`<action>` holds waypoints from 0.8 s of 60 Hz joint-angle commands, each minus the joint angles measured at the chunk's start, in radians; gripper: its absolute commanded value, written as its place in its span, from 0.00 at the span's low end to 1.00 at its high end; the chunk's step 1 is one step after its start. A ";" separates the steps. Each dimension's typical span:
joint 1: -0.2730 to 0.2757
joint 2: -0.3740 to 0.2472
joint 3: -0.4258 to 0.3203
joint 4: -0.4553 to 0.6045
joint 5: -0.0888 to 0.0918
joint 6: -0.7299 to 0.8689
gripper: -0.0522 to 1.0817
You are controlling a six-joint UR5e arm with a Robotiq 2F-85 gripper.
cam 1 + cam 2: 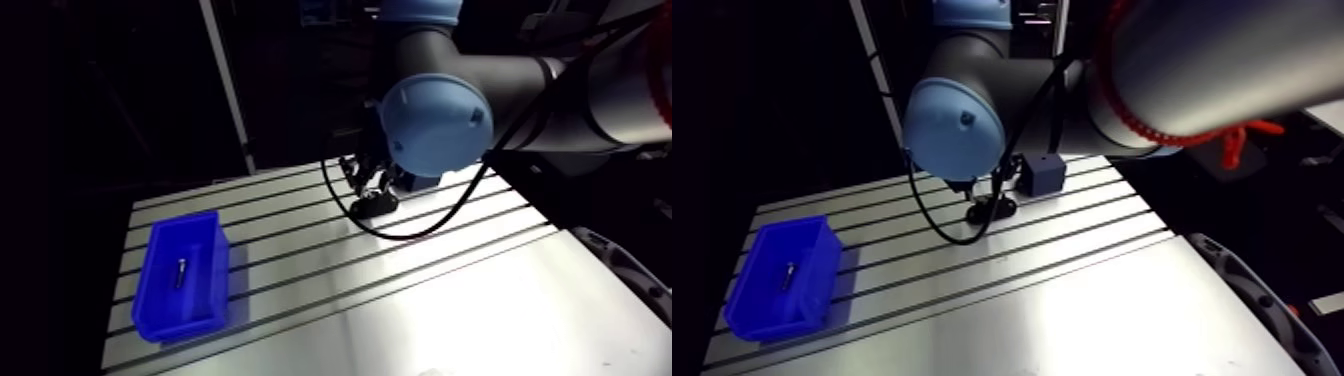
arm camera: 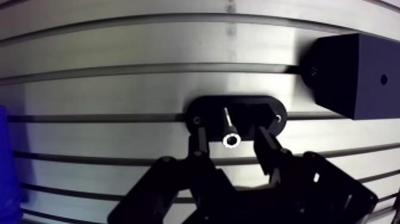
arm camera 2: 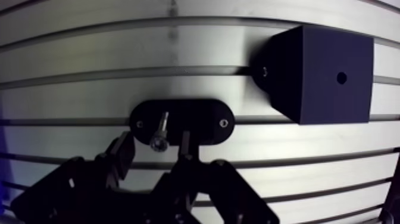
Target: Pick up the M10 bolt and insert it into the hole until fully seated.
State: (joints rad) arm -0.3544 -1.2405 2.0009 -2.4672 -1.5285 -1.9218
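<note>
- one m10 bolt point(image 2: 228, 124) stands upright in the black oval plate point(image 2: 262, 110) on the slotted table point(image 2: 119, 83), shank showing below its socket head.
- gripper point(image 2: 231, 138) straddles it, fingers point(image 2: 199, 146) spread, clear of the head on both sides.
- stiff steel, light, probably slick; best pinched across the head.

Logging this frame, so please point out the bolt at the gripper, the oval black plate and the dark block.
bolt point(image 2: 228, 124), wrist view, middle of its shank.
oval black plate point(image 2: 262, 110), wrist view, bare top face beside the bolt.
dark block point(image 3: 324, 74), wrist view, the face with the small hole.
</note>
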 commanded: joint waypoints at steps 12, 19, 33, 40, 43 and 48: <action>0.000 0.023 -0.003 -0.031 -0.003 -0.003 0.48; 0.000 0.028 -0.004 -0.030 -0.003 -0.003 0.48; 0.000 0.028 -0.007 -0.025 0.000 -0.003 0.48; 0.000 0.028 -0.010 -0.023 0.001 -0.003 0.48; 0.000 0.027 -0.010 -0.023 0.001 -0.003 0.48; 0.000 0.025 -0.010 -0.022 0.003 -0.003 0.48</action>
State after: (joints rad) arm -0.3544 -1.2133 1.9920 -2.4917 -1.5281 -1.9245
